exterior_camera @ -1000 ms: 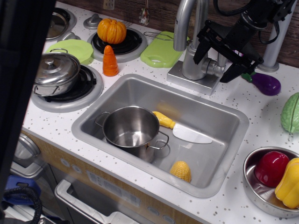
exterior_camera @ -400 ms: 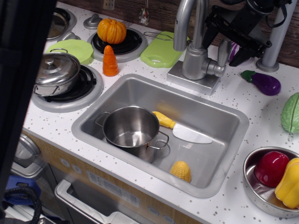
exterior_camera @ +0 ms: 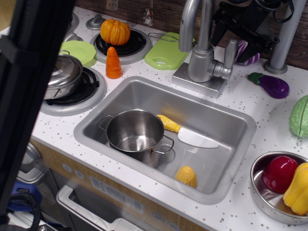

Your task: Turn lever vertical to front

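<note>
The lever [exterior_camera: 230, 54] is a short silver-grey stick standing about upright on the side joint of the tap body [exterior_camera: 201, 65], behind the sink. My black gripper [exterior_camera: 239, 34] hangs just above and behind the lever's top, by the back wall. Its jaws stand apart and hold nothing. It does not appear to touch the lever. A purple-and-white toy [exterior_camera: 248, 54] shows behind the lever, partly hidden by the gripper.
The tall curved spout [exterior_camera: 188, 21] rises left of the lever and a thick grey pole [exterior_camera: 285, 38] stands to the right. An eggplant [exterior_camera: 273, 85] lies on the counter. The sink [exterior_camera: 226, 180] holds a pot [exterior_camera: 134, 132], a knife [exterior_camera: 190, 134] and corn [exterior_camera: 186, 176]. A dark blurred shape [exterior_camera: 29, 72] covers the left.
My gripper has risen up and back from around the lever, which now shows bare and upright. The dark shape at the left has spread rightward.
</note>
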Robot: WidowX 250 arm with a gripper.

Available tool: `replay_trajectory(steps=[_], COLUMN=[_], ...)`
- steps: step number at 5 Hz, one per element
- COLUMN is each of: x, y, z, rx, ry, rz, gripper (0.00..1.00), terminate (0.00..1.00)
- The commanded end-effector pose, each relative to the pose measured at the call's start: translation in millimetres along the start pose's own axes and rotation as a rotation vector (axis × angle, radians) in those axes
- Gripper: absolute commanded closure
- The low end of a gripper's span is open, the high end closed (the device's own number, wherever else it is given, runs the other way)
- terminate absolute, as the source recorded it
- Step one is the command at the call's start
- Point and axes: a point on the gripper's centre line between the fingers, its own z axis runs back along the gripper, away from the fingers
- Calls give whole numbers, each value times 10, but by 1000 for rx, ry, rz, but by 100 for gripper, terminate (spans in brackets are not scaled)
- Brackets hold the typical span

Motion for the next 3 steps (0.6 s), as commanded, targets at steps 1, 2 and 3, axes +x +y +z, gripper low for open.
replay_trajectory(steps=[1,2,3], x=[144,82,-23], y=[133,81,21], z=[180,224,311], rx=[-7,-19,-12], ry=[-46,-27,-7], rz=[42,60,84], gripper=[100,100,100], terminate=[0,0,0])
